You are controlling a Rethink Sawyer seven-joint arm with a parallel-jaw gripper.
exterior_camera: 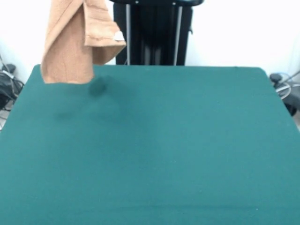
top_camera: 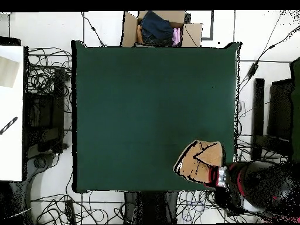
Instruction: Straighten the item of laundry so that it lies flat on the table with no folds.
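The item of laundry [exterior_camera: 70,42], a light orange-tan towel with a small white tag [exterior_camera: 118,36], hangs folded and bunched in the air above the far left corner of the table [exterior_camera: 164,140]. Its lower edge is clear of the green top, and its shadow falls just below it. From overhead the towel [top_camera: 200,160] shows crumpled near the table's [top_camera: 146,111] lower right corner, at the end of the red and black arm [top_camera: 234,179]. The towel and the arm hide the gripper's tips, and in the front view the gripper lies above the picture's top edge.
A cardboard box of clothes [top_camera: 161,28] stands off the table's top edge in the overhead view. Cables cover the floor all round. A white surface [top_camera: 10,111] lies to the left, and dark equipment [top_camera: 280,111] to the right.
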